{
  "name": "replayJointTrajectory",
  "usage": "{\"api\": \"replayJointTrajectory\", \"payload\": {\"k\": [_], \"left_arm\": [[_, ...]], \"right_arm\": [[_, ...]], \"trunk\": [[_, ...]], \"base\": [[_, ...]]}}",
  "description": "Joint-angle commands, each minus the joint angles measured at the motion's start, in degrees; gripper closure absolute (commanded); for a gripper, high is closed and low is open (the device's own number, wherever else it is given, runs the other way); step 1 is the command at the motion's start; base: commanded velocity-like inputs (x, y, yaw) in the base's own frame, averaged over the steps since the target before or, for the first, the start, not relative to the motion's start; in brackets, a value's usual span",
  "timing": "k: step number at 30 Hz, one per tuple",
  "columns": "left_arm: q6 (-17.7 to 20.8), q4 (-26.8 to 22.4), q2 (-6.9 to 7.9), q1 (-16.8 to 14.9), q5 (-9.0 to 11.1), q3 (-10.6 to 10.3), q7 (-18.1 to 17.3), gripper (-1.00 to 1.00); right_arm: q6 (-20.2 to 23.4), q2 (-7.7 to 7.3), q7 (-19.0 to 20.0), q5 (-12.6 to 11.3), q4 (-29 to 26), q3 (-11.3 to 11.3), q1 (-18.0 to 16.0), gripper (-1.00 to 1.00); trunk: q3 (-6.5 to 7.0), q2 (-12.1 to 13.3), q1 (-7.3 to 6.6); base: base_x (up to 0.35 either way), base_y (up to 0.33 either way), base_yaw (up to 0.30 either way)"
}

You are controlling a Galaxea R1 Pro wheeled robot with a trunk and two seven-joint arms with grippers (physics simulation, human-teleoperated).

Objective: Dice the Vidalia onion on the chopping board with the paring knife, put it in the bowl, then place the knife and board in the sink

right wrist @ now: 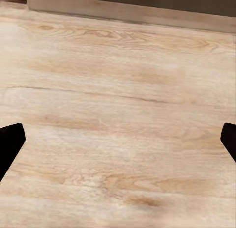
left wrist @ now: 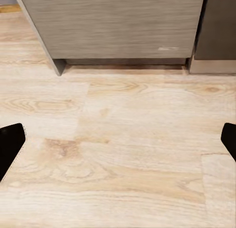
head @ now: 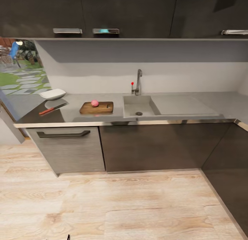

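On the grey countertop (head: 79, 117) a pinkish Vidalia onion (head: 94, 103) rests on the brown chopping board (head: 97, 108), just left of the sink (head: 132, 106). The red-handled paring knife (head: 52, 109) lies further left, beside the white bowl (head: 52, 94). The sink basin holds nothing but its drain. My left gripper (left wrist: 118, 142) hangs open over the wooden floor near a cabinet base, its dark fingertips (left wrist: 10, 145) far apart. Above bare floor my right gripper (right wrist: 118, 142) is likewise open with nothing between its fingers.
A chrome tap with a red knob (head: 137, 83) stands behind the sink, and a drainboard (head: 182, 105) extends to its right. Dark cabinets (head: 151, 147) run under the counter and turn a corner at right. Light wooden floor (head: 120, 205) lies between me and the cabinets.
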Motion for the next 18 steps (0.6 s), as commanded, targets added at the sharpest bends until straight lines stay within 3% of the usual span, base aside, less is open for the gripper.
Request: {"api": "replayJointTrajectory", "payload": {"k": [1,18], "left_arm": [[-0.3,0.2,0.01,-0.1,0.4,-0.1,-0.2,-1.00],[-0.3,0.1,0.39,0.0,0.4,0.1,-0.2,-1.00]], "right_arm": [[-0.1,0.00,-0.6,0.6,0.1,0.1,0.0,-1.00],[0.0,0.00,-0.6,0.6,0.1,0.1,0.0,-1.00]], "trunk": [[-0.05,0.0,0.00],[-0.05,0.0,0.00]], "base": [[0.002,0.277,0.000],[0.000,0.296,0.000]]}}
